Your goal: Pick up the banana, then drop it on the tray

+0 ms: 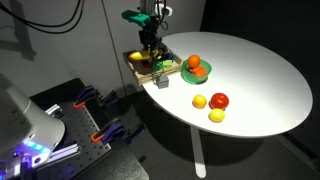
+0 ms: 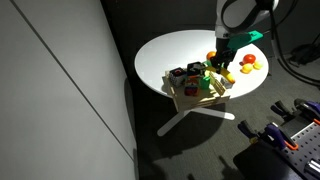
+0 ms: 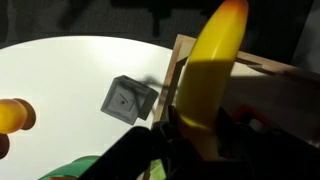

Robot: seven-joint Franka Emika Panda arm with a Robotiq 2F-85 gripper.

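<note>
My gripper [image 3: 195, 130] is shut on the yellow banana [image 3: 208, 75], which fills the middle of the wrist view and points away over the tan wooden tray [image 3: 255, 68]. In both exterior views the gripper [image 1: 150, 52] [image 2: 219, 62] hangs just above the tray [image 1: 137, 68] [image 2: 190, 101] at the table's edge. The banana itself is visible in the exterior views.
A green bowl [image 1: 190, 74] with orange fruits sits beside the tray. A red fruit [image 1: 219, 100] and two round yellow fruits [image 1: 199, 101] lie on the white round table [image 1: 260, 70]. A grey block [image 3: 128, 99] lies next to the tray. Several small items sit in the tray.
</note>
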